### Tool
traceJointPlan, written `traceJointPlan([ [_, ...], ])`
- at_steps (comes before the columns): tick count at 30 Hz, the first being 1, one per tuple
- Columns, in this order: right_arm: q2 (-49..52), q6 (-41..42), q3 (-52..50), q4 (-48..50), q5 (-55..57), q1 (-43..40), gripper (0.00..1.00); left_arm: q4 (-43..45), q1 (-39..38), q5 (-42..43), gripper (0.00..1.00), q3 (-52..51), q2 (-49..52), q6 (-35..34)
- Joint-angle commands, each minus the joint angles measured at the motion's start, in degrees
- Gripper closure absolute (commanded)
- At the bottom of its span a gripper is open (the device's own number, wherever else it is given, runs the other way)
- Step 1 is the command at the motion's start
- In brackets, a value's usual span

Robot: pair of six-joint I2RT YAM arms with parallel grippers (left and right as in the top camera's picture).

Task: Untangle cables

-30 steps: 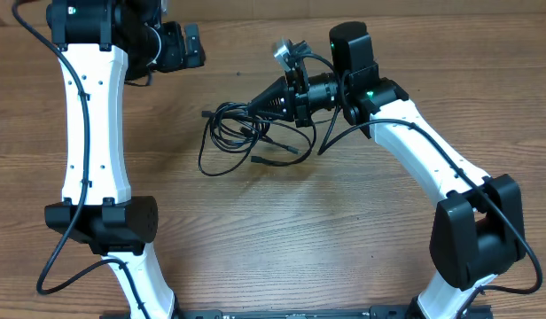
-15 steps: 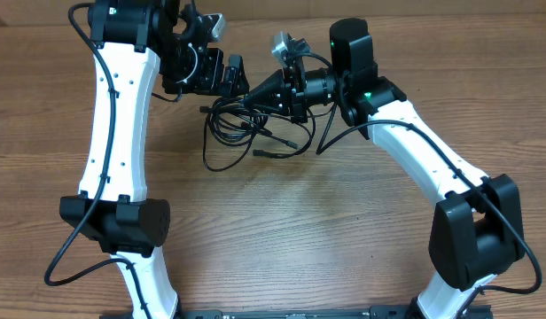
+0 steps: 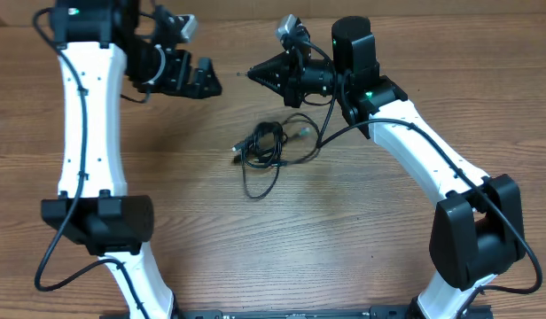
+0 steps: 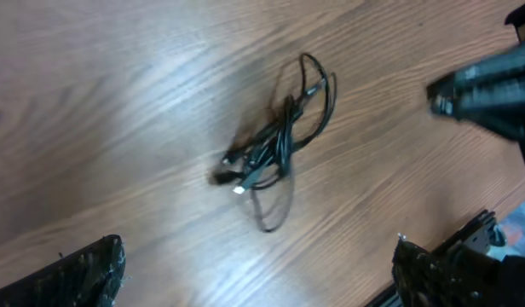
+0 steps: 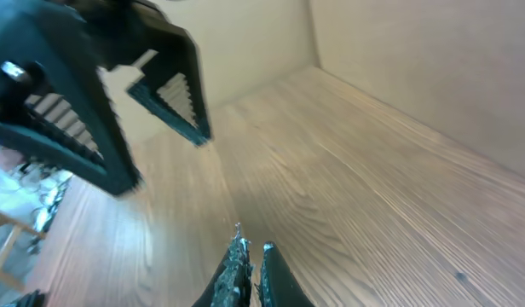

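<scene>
The cables (image 3: 262,146) are thin black cords in one tangled bundle in the air above the wooden table, with a loop trailing toward the front. They also show in the left wrist view (image 4: 275,149). My left gripper (image 3: 213,81) is open and empty, up and to the left of the bundle; its fingers sit wide apart in the left wrist view (image 4: 258,273). My right gripper (image 3: 253,73) is shut on nothing, raised behind the bundle and pointing left. Its closed fingertips show in the right wrist view (image 5: 252,249).
The two grippers face each other a short way apart. The right gripper (image 4: 441,89) shows in the left wrist view, and the open left gripper (image 5: 164,158) in the right wrist view. The right arm's own thicker wire (image 3: 322,133) hangs near the bundle.
The bundle was held up between the grippers; it now is in the air above the table, more compact and further right. The left gripper pulled back left, and the right gripper moved toward the far side, empty.
</scene>
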Motion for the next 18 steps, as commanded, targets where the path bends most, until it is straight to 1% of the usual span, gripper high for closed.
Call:
traceJointPlan([
  [1,-0.7,1.5,1.6,-1.5,3.5,-0.2,0.95,-0.2,0.3,1.7,0.0,-0.5,-0.2,7.9],
  [4,-0.7,1.5,1.6,-4.7,3.6,-0.2,0.9,-0.1,0.3,-2.9,0.0,-1.1,-0.2,8.4],
  [5,-0.7,1.5,1.6,-6.0,4.1,-0.2,0.82,-0.1,0.2,-4.2,0.0,-1.5,-0.2,8.4],
  [6,-0.7,1.7,1.6,-6.7,4.7,-0.2,0.79,-0.1,0.3,-4.4,0.0,-1.9,-0.2,8.4],
  [7,-0.7,3.7,1.6,-8.2,7.0,-0.2,0.78,-0.1,0.3,-4.4,0.0,-2.6,-0.1,8.5],
  [8,-0.7,5.5,1.6,-9.0,8.7,-0.2,0.73,0.0,0.3,-4.4,0.0,-3.0,-0.1,8.5],
  [9,-0.7,7.3,1.6,-9.6,10.5,-0.2,0.57,0.0,0.3,-4.4,0.0,-3.4,0.0,8.5],
  [10,-0.7,9.6,1.6,-10.5,13.1,-0.2,0.48,0.2,0.2,-4.4,0.0,-3.9,0.1,8.5],
  [11,-0.7,11.6,1.6,-10.9,15.5,-0.2,0.47,0.6,0.2,-4.3,0.0,-4.3,0.2,8.4],
  [12,-0.7,13.3,1.6,-11.0,17.1,-0.2,0.43,0.8,0.2,-4.0,0.0,-4.7,0.2,8.3],
  [13,-0.7,15.0,1.6,-11.1,18.6,-0.2,0.35,1.0,0.2,-3.7,0.0,-5.0,0.2,8.3],
  [14,-0.7,16.8,1.6,-11.2,19.7,-0.2,0.33,1.4,0.2,-3.2,0.0,-5.5,0.2,8.3],
  [18,-0.7,23.5,1.6,-12.8,24.5,0.0,0.32,2.6,0.1,-1.1,0.0,-8.2,0.2,8.4],
])
